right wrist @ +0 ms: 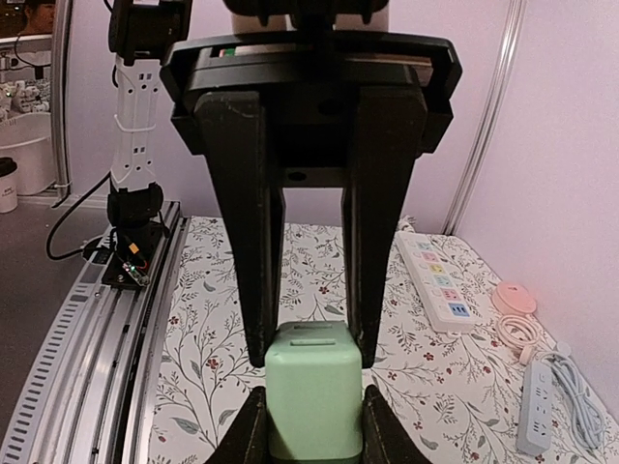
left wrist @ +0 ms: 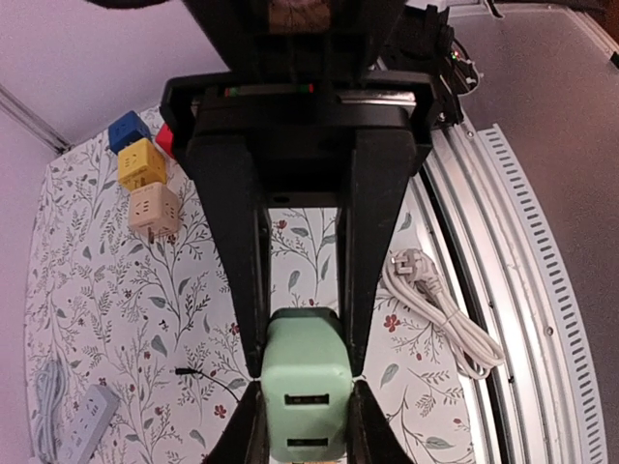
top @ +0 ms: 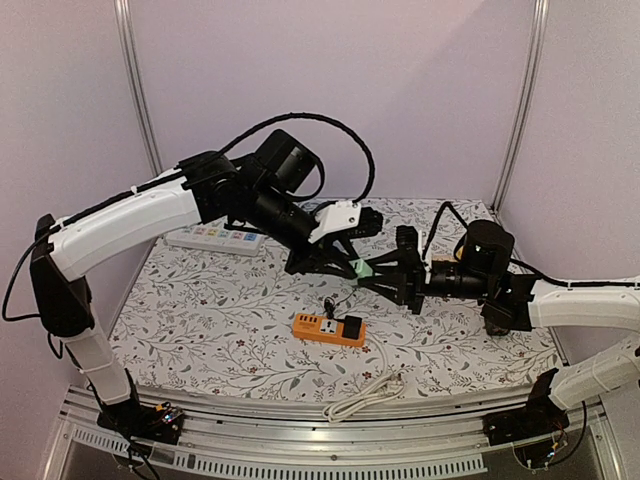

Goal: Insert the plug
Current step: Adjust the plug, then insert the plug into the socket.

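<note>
A pale green cube plug (top: 362, 267) hangs in the air above the middle of the floral table, held from both sides. My left gripper (top: 350, 264) reaches in from the left and is shut on it. My right gripper (top: 374, 270) reaches in from the right and is shut on it too. In the left wrist view the cube (left wrist: 308, 387) shows two dark slots on its face, with my left gripper (left wrist: 308, 372) clamped on its flanks. In the right wrist view the cube (right wrist: 311, 391) sits between my right gripper (right wrist: 311, 362), whose fingers press its sides.
An orange power strip (top: 322, 327) with a black adapter (top: 352, 328) lies below the held cube. A white multi-socket strip (top: 215, 238) lies at the back left. A coiled white cable (top: 365, 395) rests near the front edge. Blue (left wrist: 129, 130), yellow (left wrist: 142, 162) and beige (left wrist: 155, 211) cubes stand together.
</note>
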Controlling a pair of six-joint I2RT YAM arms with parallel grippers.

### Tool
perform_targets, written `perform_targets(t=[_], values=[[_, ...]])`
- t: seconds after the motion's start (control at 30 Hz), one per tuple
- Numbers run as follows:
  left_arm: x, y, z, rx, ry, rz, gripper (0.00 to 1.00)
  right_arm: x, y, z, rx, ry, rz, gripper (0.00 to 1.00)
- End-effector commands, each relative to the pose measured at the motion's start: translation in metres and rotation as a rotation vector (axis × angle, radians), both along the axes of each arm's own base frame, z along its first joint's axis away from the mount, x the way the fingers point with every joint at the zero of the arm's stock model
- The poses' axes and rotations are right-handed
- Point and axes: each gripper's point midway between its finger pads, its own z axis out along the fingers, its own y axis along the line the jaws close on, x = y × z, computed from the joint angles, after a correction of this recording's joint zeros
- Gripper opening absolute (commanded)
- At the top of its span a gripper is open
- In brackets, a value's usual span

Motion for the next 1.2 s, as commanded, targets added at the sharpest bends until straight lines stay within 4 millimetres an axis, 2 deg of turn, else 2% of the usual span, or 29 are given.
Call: perform_targets(t=[0.0,0.03,0.07,0.1,0.17,0.2,0.27,0.37,0.47,0.6,0.77,1.0,1.17], values=[[-0.004,-0.004,-0.009,0.020,-0.010,-0.009,0.00,-0.001,-0.003,0.021,0.038,-0.036,-0.019,0.00],[-0.004,-0.004,-0.009,0.019,-0.012,-0.009,0.00,0.000,-0.003,0.021,0.037,-0.032,-0.022,0.00],[-0.003,-0.004,-0.010,0.023,-0.014,-0.001,0.00,0.002,-0.004,0.020,0.035,-0.025,-0.037,0.04],[0.000,-0.003,-0.011,0.034,-0.022,0.015,0.00,0.007,-0.005,0.018,0.030,-0.003,-0.062,0.23],[0.010,0.004,-0.022,0.089,-0.043,0.052,0.00,0.016,-0.010,0.012,0.011,0.036,-0.122,0.67],[0.014,0.009,-0.031,0.133,-0.054,0.061,0.00,0.022,-0.016,0.011,0.014,0.063,-0.160,0.82],[0.027,0.024,-0.050,0.220,-0.065,0.084,0.00,0.033,-0.030,0.005,0.023,0.121,-0.226,0.98],[0.036,0.044,-0.082,0.351,-0.050,0.083,0.00,0.051,-0.056,-0.005,0.046,0.224,-0.341,0.99],[0.028,0.056,-0.111,0.446,-0.030,0.040,0.00,0.065,-0.078,-0.024,0.014,0.306,-0.449,0.99],[0.018,0.060,-0.144,0.527,0.009,0.025,0.00,0.075,-0.095,-0.039,-0.016,0.341,-0.555,0.99],[0.032,0.047,-0.160,0.527,-0.005,0.063,0.00,0.085,-0.111,-0.054,-0.035,0.389,-0.629,0.99],[0.037,0.045,-0.184,0.556,-0.011,0.068,0.00,0.086,-0.118,-0.068,-0.055,0.409,-0.654,0.99],[0.039,0.036,-0.183,0.525,-0.017,0.058,0.00,0.085,-0.120,-0.073,-0.063,0.412,-0.656,0.99]])
